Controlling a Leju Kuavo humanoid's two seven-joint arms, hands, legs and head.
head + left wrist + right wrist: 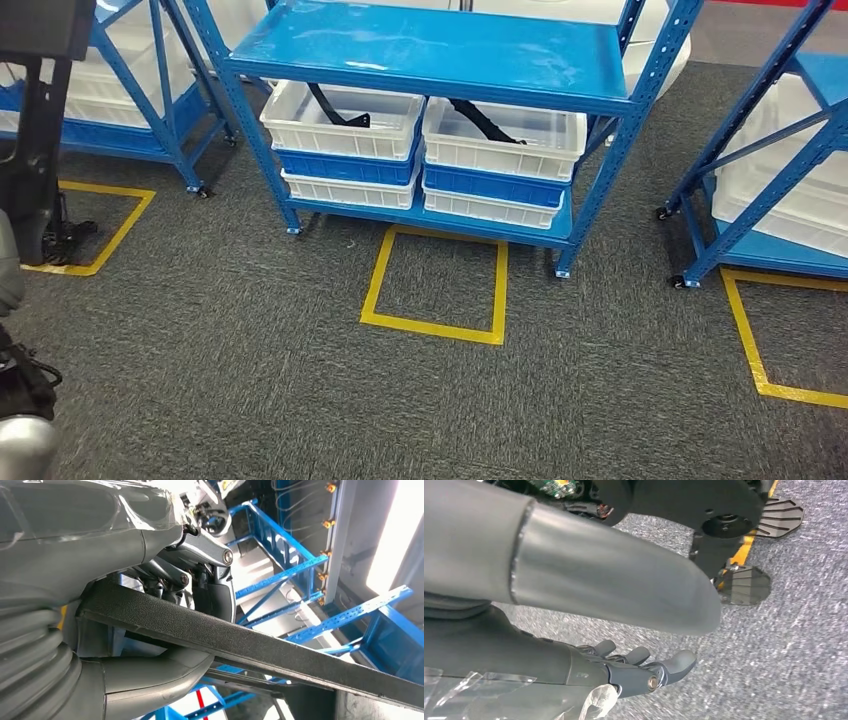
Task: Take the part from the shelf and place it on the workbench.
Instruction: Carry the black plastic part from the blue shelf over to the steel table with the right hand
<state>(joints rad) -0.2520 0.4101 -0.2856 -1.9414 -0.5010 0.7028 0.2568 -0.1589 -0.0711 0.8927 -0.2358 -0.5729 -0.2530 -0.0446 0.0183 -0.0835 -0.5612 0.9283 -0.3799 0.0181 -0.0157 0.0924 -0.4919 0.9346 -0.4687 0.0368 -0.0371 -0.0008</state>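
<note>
Left wrist: hand [165,605] apparently gripping part [260,647]

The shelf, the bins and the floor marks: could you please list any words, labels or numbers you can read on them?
No text can be read in any view.
The shelf carries no visible label.
The white bins and blue bins are plain.
The yellow square on the carpet is bare tape, no number.
The black part held by the left hand shows no marking.

Yellow tape square [436,286] on grey carpet [250,380].
</note>
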